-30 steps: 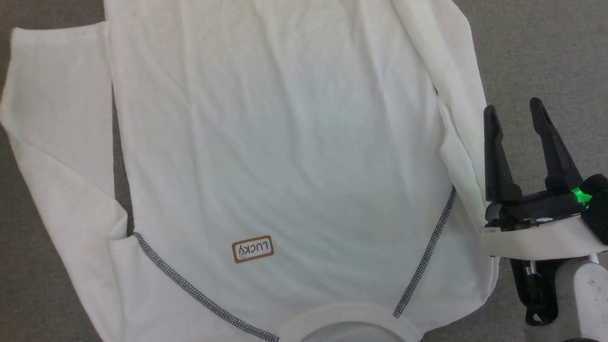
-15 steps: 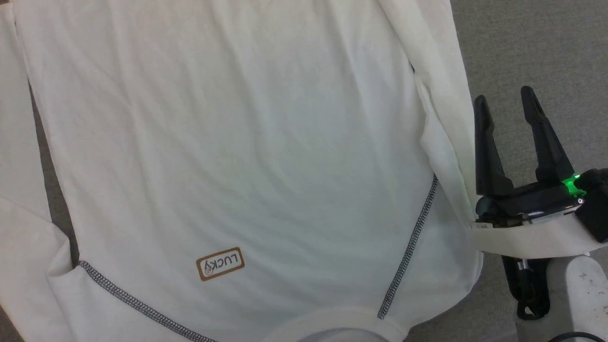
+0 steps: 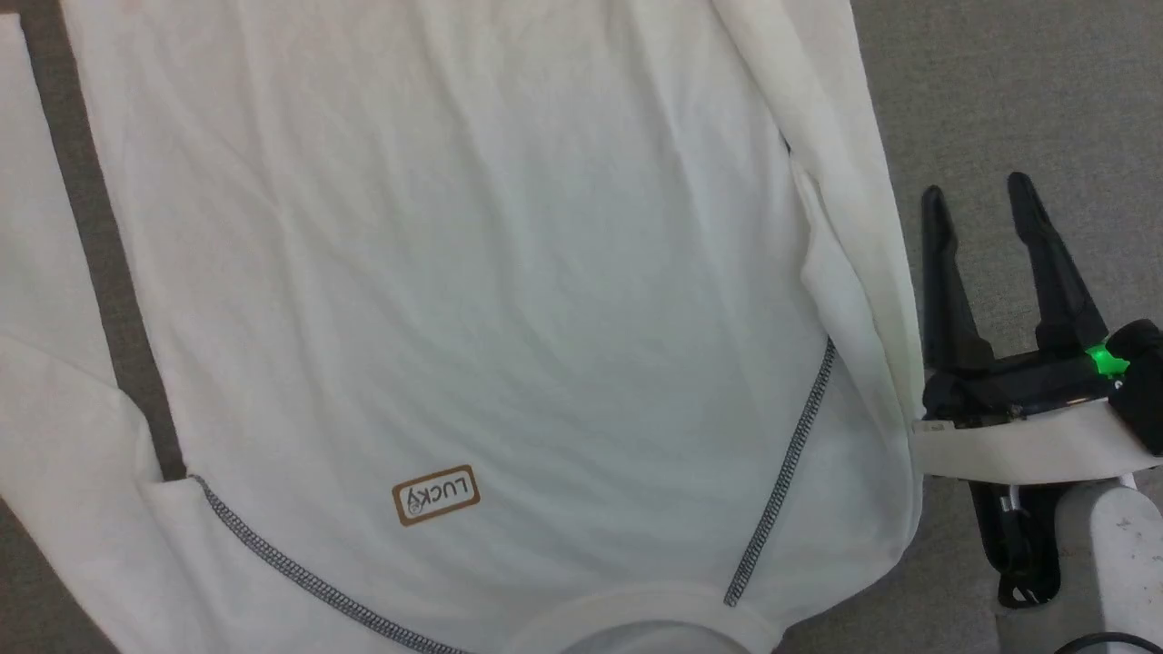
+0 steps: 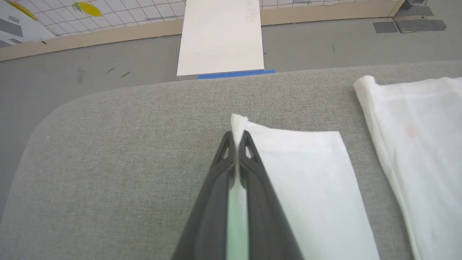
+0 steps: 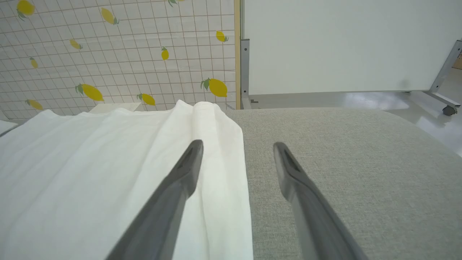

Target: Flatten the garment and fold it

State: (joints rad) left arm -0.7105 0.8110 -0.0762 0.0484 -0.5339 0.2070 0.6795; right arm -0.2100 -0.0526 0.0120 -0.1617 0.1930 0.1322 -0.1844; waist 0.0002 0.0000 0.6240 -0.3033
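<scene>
From the head we count one garment (image 3: 509, 272) spread on the grey bench (image 3: 999, 91), two right fingers (image 3: 945, 282) apart just beside its edge; from the left wrist, two left fingers (image 4: 216, 195) clamped on its sleeve corner, one white board (image 4: 220, 36) beyond; from the right wrist, one finger shows over its edge.

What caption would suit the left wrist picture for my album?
Left end effector pinching a sleeve corner of the white garment on the grey table.

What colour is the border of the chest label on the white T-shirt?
Tan-brown; the head view shows the rectangular LUCKY label on the white T-shirt best.
</scene>
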